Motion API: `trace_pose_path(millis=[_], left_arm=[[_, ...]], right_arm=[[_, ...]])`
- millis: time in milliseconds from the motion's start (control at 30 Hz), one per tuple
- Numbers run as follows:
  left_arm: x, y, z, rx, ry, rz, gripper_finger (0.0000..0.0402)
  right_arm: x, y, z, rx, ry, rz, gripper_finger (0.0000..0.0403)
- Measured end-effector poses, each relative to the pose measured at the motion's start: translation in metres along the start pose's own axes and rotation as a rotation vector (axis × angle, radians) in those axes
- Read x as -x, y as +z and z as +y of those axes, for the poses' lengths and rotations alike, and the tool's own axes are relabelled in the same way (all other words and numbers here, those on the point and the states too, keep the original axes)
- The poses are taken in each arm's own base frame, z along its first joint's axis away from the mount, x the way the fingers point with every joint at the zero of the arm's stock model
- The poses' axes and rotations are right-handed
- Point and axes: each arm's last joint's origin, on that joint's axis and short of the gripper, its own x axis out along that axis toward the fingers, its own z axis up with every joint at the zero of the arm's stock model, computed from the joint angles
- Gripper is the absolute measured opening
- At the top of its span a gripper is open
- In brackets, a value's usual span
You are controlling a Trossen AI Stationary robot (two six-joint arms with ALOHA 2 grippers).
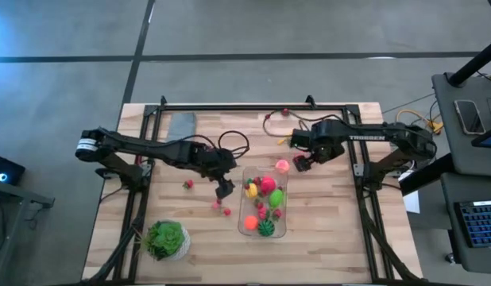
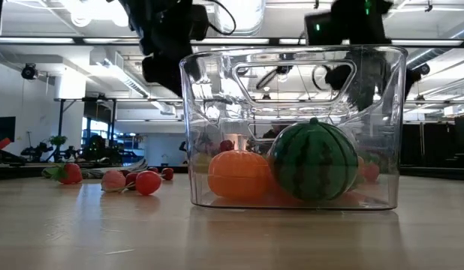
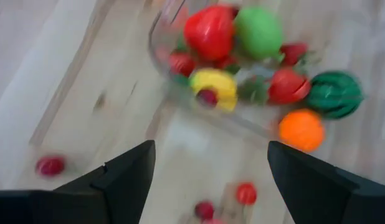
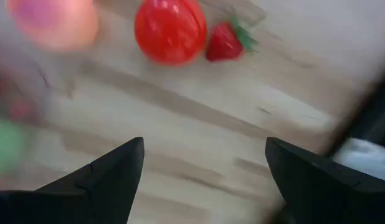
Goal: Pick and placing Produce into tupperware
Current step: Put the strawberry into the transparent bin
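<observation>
Now my left gripper [image 1: 224, 191] wide, empty, beside tupperware [image 1: 246, 226], ready for loose berries [image 1: 220, 206]. Right gripper [image 1: 299, 162] wide, near red piece [image 4: 171, 30].

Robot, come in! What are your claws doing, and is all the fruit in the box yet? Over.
Left gripper open, empty, beside tupperware. Right gripper open, over berries. Berries left on table. Nothing blocking.
</observation>
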Motion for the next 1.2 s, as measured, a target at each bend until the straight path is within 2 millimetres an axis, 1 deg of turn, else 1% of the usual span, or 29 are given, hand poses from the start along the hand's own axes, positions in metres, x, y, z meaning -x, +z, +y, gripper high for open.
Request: trace_pose_path(millis=[100,233,367,500,600,767,867,1000,1100,1200], left_arm=[[0.0,-0.004,0.003,-0.002,0.057,0.028,0.0295],[0.001,-0.008,0.008,-0.052,0.164,0.044,0.0295],[0.001,-0.006,0.01,-0.127,0.21,0.031,0.0295],[0.001,-0.003,0.016,-0.164,0.22,0.029,0.0295],[0.001,-0.001,0.023,-0.175,0.235,0.03,0.0295],[0.001,0.002,0.03,-0.185,0.247,0.032,0.0295],[0.001,0.002,0.031,-0.205,0.248,0.035,0.0295],[0.001,0.003,0.032,-0.209,0.25,0.037,0.0295],[0.002,0.002,0.034,-0.21,0.254,0.045,0.0295],[0.002,0.003,0.035,-0.228,0.256,0.047,0.0295]], right_arm=[[-0.022,0.009,-0.014,-0.151,0.106,-0.03,0.0327],[-0.039,0.011,-0.031,-0.336,0.185,-0.085,0.0327],[-0.046,0.006,-0.044,-0.481,0.152,-0.153,0.0327],[-0.051,0.001,-0.051,-0.626,0.133,-0.187,0.0327],[-0.056,0.001,-0.052,-0.711,0.138,-0.205,0.0327],[-0.064,0.007,-0.046,-0.788,0.195,-0.221,0.0327],[-0.072,0.009,-0.044,-0.826,0.176,-0.208,0.0327],[-0.082,0.01,-0.042,-0.844,0.141,-0.154,0.0327],[-0.084,0.012,-0.039,-0.842,0.132,-0.131,0.0323],[-0.083,0.014,-0.037,-0.841,0.14,-0.134,0.0303]])
